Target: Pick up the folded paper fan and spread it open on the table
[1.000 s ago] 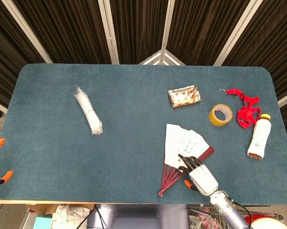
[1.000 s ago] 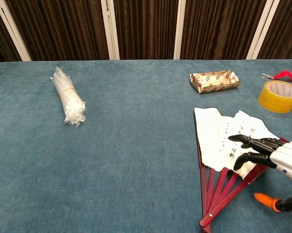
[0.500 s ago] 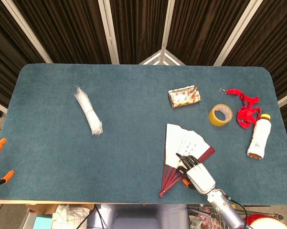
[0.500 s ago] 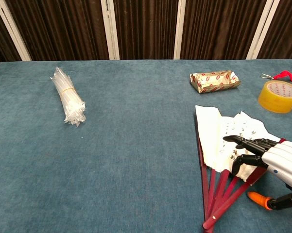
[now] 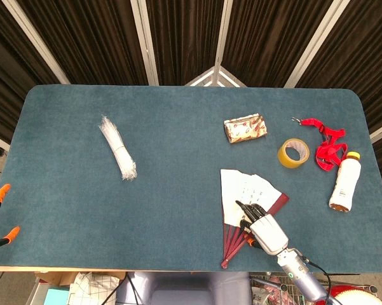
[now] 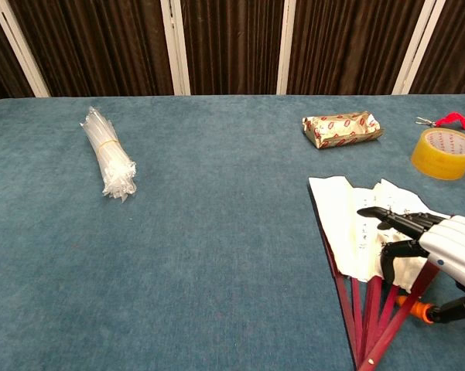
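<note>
The paper fan (image 5: 240, 189) lies partly spread on the blue table (image 5: 178, 210) at the front right, white leaf pointing away and dark red ribs (image 5: 231, 249) converging towards the front edge. My right hand (image 5: 265, 230) rests on the fan's right half, dark fingers stretched over the paper. In the chest view the right hand (image 6: 449, 243) lies on the fan (image 6: 347, 215), its orange thumb tip beside the ribs (image 6: 371, 325). Two orange-tipped parts of my left hand (image 5: 1, 190) show off the table's left edge; its fingers stand well apart.
A bundle of clear plastic strips (image 5: 117, 155) lies at the left. Behind the fan are a patterned packet (image 5: 245, 129), a tape roll (image 5: 293, 153), a red lanyard (image 5: 327, 145) and a white bottle (image 5: 344, 182). The front edge runs just below the ribs.
The fan has swung under my right hand: its rib end moved right and nearer the front edge, and the leaf has turned a little. The hand shifted slightly with it.
</note>
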Controlling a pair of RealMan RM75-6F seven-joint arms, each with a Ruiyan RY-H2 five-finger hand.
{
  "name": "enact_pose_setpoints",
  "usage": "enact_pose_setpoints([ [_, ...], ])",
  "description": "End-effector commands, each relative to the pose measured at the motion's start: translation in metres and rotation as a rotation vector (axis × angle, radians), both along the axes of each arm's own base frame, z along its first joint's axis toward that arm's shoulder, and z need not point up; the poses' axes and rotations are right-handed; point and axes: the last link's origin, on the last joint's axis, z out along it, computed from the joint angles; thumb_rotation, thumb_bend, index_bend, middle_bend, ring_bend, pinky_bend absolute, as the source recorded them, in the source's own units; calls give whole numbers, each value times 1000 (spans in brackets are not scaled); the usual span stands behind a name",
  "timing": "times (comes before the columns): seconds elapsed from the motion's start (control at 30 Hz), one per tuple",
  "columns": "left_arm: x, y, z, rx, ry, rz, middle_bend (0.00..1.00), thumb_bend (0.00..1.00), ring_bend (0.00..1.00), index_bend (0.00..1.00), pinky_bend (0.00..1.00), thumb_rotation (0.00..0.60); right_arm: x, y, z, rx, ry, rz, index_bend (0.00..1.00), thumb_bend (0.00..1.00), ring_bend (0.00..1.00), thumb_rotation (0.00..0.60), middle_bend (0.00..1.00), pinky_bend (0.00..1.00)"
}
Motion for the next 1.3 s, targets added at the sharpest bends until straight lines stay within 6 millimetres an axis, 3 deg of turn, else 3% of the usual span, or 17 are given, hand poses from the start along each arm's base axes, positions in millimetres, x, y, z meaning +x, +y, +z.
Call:
enact_pose_setpoints([
  [0.03,0,0,0,0,-1,-1,0,255,0,118,72,600,2,-2,3,-5,6,10,557,345,191,600,85,213],
  [0.27,0,0,0,-2,-2,-3,0,255,0,118,72,600,6,-6,10,-12,42,38,557,345,191,600,86,213],
  [0.67,1,0,-1,-7,-3,-7,0,255,0,118,72,600,37,-12,19,49,41,81,568,345,191,600,91,213],
  [1.0,0,1,-1,-8,-5,-6,0,255,0,118,73,600,65,-16,28,101,-22,78,840,345,199,600,142,213],
  [1.3,0,0,2,1,-13,-7,0,254,0,119,72,600,81,-29,40,97,-80,58,891,345,200,600,142,213],
])
